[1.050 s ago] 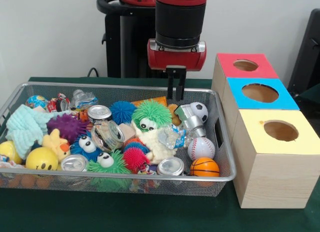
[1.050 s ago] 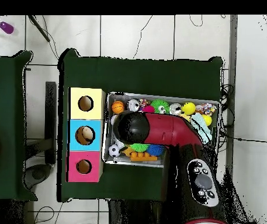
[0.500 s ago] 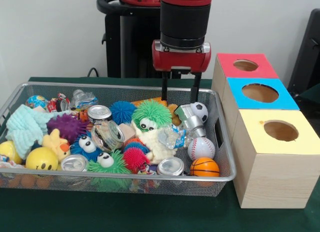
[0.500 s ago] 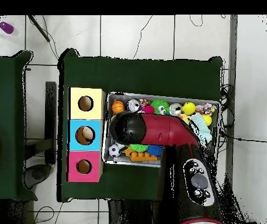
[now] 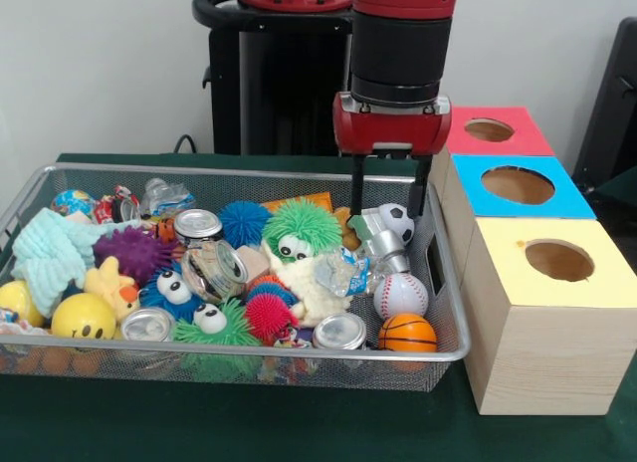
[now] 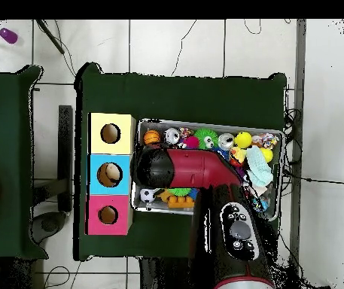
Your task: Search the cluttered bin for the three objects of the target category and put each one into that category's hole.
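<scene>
A wire bin (image 5: pixel 239 173) holds three sports balls at its right end: a soccer ball (image 5: pixel 399 221), a baseball (image 5: pixel 400 293) and a basketball (image 5: pixel 407 333). My gripper (image 5: pixel 387 205) hangs open above the middle of the bin's right end, touching nothing. Right of the bin stand a red box (image 5: pixel 453 123), a blue box (image 5: pixel 473 173) and a yellow box (image 5: pixel 498 273), each with a round hole on top. From overhead the arm's black wrist (image 6: pixel 152 167) hides the gripper; the basketball (image 6: pixel 152 138) and soccer ball (image 6: pixel 147 196) show around it.
The bin is crowded with spiky balls with eyes (image 5: pixel 295 228), tin cans (image 5: pixel 340 331), a crushed bottle (image 5: pixel 348 271), a yellow smiley ball (image 5: pixel 83 316), a duck (image 5: pixel 111 286) and a mint cloth (image 5: pixel 50 251). The bin's right wall (image 5: pixel 443 268) lies close to the boxes.
The gripper has gone from shut to open. It has shifted right along the bin's middle, ending over its right end.
</scene>
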Available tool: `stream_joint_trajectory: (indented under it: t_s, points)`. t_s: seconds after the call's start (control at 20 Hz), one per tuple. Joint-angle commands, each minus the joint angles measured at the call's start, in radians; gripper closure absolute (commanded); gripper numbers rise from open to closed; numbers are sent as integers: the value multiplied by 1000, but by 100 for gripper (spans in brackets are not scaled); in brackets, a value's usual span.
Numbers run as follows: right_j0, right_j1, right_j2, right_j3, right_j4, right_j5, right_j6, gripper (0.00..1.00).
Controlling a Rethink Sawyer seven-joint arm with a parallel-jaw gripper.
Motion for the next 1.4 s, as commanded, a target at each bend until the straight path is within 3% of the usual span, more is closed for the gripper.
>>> stream_joint_trajectory:
  t_s: [0.05,0.25,0.4,0.65,0.9,1.4]
  points:
    - [-28,55,-2,114,-41,-128,141,0]
    - [-50,64,-2,135,-36,-182,146,0]
    - [-21,71,-78,130,-3,-181,213,0]
    - [2,47,-152,141,26,-150,243,0]
    - [71,56,-258,139,52,-155,302,0]
    - [123,92,-316,139,90,-205,286,0]
